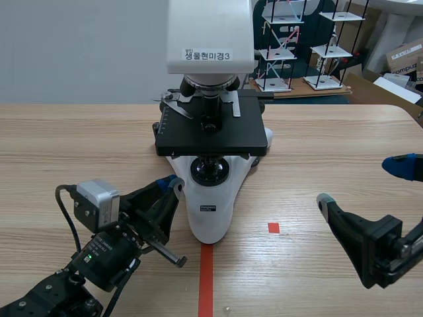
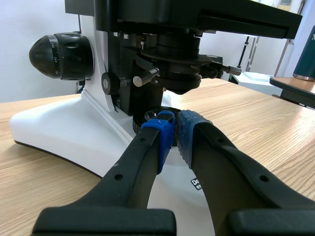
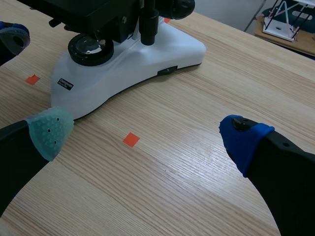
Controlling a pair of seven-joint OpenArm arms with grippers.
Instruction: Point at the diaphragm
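The left claw (image 2: 172,129), fingers pressed closed on nothing, points beneath the microscope's (image 1: 210,211) stage (image 1: 225,135) toward the diaphragm (image 2: 172,69); the right claw (image 3: 145,133) rests open beside the microscope.

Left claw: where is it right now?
In the scene view the left claw is low on the left, shut. Its tips are at the white base of the microscope, close beside the round lamp lens and below the black stage.

Pale grey wall (image 1: 79,46) behind a light wooden table (image 1: 66,139), shelved racks (image 1: 276,53) and a cardboard box (image 1: 403,56) beyond.
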